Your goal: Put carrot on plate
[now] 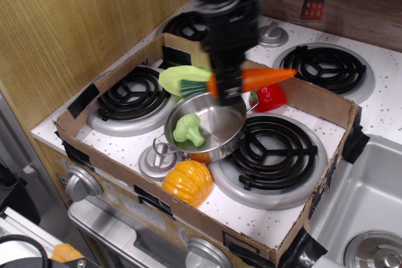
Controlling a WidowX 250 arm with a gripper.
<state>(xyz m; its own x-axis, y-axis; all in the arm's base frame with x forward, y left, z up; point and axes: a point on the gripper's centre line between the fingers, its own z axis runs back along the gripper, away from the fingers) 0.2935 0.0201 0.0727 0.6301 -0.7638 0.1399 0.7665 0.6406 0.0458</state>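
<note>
- Only one view, the observation camera, showed this moment. It looked down at an angle on a toy stove top with a shallow cardboard box (301, 214) set over the front burners.
- The end effector (227, 86) hung from a dark arm entering at the top of the frame. It was pinching the carrot (264, 78) near the middle, its fingers pressed against the orange body.
- The carrot was held roughly level and clear of every surface. Its green leafy end pointed left, over the near edge of the plate, and its orange tip pointed right, toward the red pepper (270, 98).
- The plate (176, 80) lay flat inside the box at the back, pale lime green and with nothing on it. Part of it was hidden behind the arm and behind the steel pot (217, 123).
- The pot sat just in front of the plate, with a green broccoli piece (188, 128) inside. An orange pumpkin (187, 181) rested near the box's front wall.
- Judged from this view, the pick-up was done and the carry was most of the way along: the carrot was lifted and its leafy end was already over the plate's near rim.
- Still to do, as a judgement: shift the carrot a little further left and back so its body is over the plate rather than the pot, lower it, and let go. Nothing showed the carrot touching the plate yet.
</note>
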